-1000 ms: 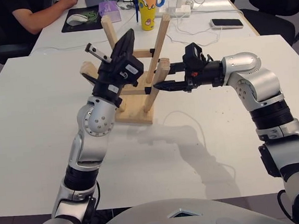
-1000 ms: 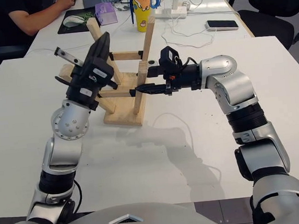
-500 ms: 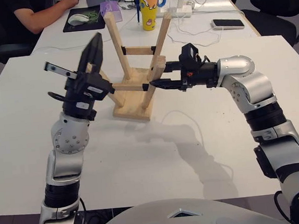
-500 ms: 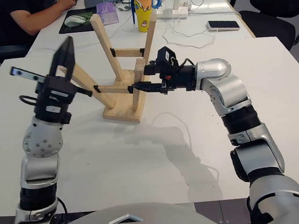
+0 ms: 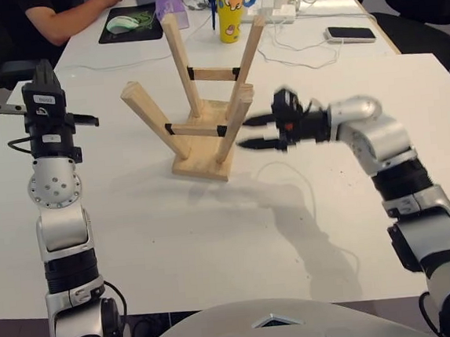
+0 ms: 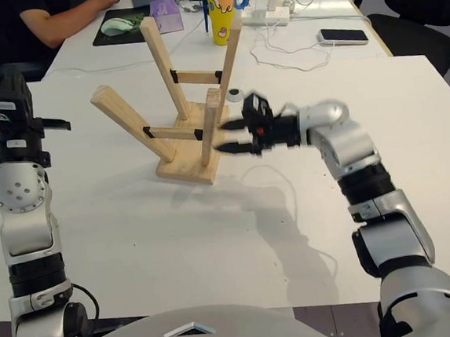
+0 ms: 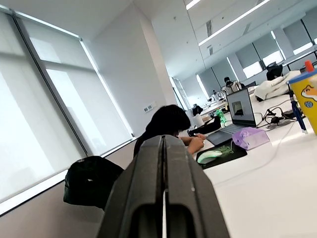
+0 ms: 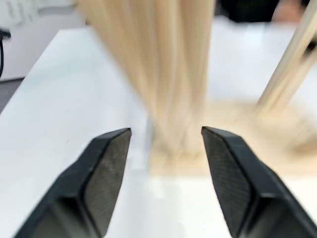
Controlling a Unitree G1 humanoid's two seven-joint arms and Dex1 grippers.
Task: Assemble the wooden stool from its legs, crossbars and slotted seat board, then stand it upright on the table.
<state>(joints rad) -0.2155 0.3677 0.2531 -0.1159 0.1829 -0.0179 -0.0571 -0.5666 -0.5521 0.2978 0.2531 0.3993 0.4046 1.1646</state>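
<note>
wooden stool (image 5: pixel 204 131), seemingly assembled, rests upside down on the table (image 5: pixel 215 240), legs (image 5: pixel 181 62) up; righting it remains. right claw (image 5: pixel 254 133) spread just beside a leg (image 5: pixel 236 120), holding nothing; left claw (image 7: pixel 162 141) pressed together, raised well apart.

The left arm (image 5: pixel 62 230) is built of silver-grey shells. Below its round joint disc (image 5: pixel 53 188), which carries a ring of small dark screws, runs a black ribbed collar (image 5: pixel 70 270). Above that disc sits a black wrist block (image 5: pixel 48 125) with a white printed label (image 5: pixel 43 99), and a thin black cable (image 5: pixel 14 142) loops beside it. The right arm (image 5: pixel 388 145) has the same silver shells and black collars. The left gripper (image 5: pixel 43 66) and right gripper (image 5: pixel 243 134) have black wedge-shaped fingers (image 8: pixel 106 173).
</note>
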